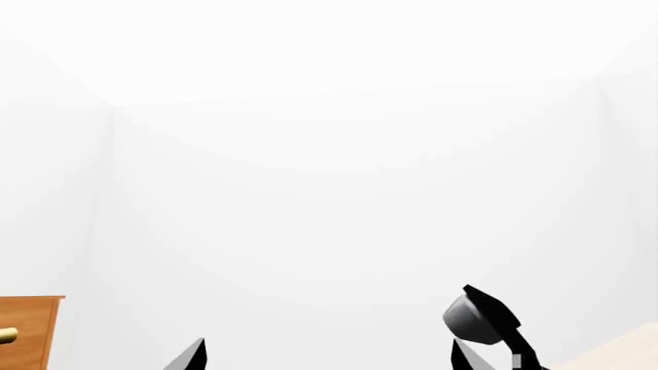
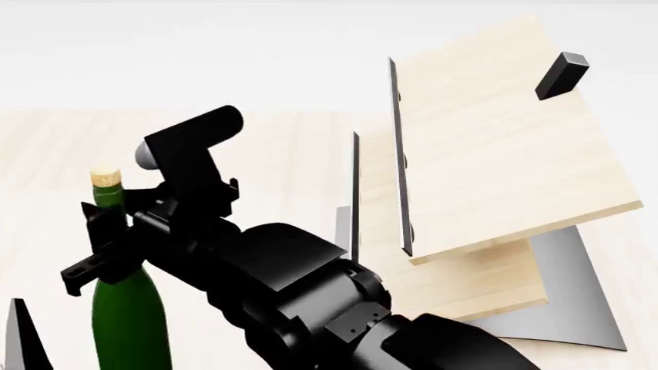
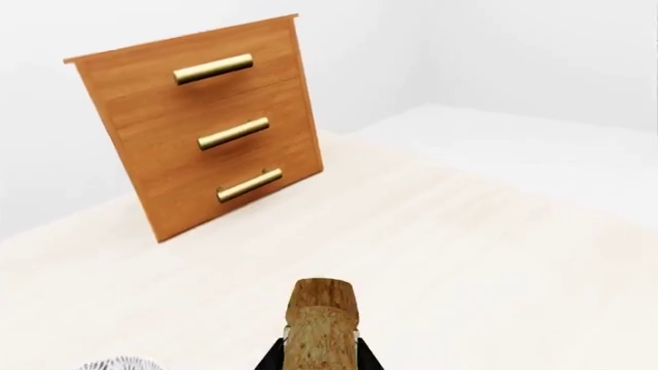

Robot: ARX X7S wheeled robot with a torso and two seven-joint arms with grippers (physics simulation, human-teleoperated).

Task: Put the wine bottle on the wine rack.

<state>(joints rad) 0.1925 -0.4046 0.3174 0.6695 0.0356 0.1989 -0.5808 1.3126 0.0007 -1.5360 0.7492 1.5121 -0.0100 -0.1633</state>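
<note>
— Wine bottle [image 2: 125,320]?
— Upright at lower left of the head view, dark green body, tan cork [image 2: 106,178] on top. Same cork at bottom centre of the right wrist view, seen from close above.

— Held?
— Looks so. Right gripper [image 2: 103,231] closed round the neck just under the cork, black parts on both sides of the glass. Right arm [image 2: 298,293] running up from the bottom centre of the head view to that point.

— Wine rack [image 2: 494,154]?
— Right half of the head view, well apart from the bottle. Two pale wood slabs, tilted and stepped, black strips along their left edges, a small black block [image 2: 562,75] near the upper slab's top right corner. Grey metal base [image 2: 565,293] showing at lower right beneath the slabs. Standing on the pale worktop [image 2: 277,154].

— Left gripper [image 1: 329,356]?
— Only two dark tips of its fingers [image 1: 190,356] at the bottom edge of the left wrist view, set wide apart, nothing between them. White wall beyond.

— Anything else?
— Orange-brown cabinet [image 3: 200,123] with three brass handles [image 3: 233,132], upper left of the right wrist view, standing on the worktop. A sliver of the same cabinet at lower left of the left wrist view. A black and grey robot part [image 1: 481,317] at lower right there; cannot tell which part.
</note>
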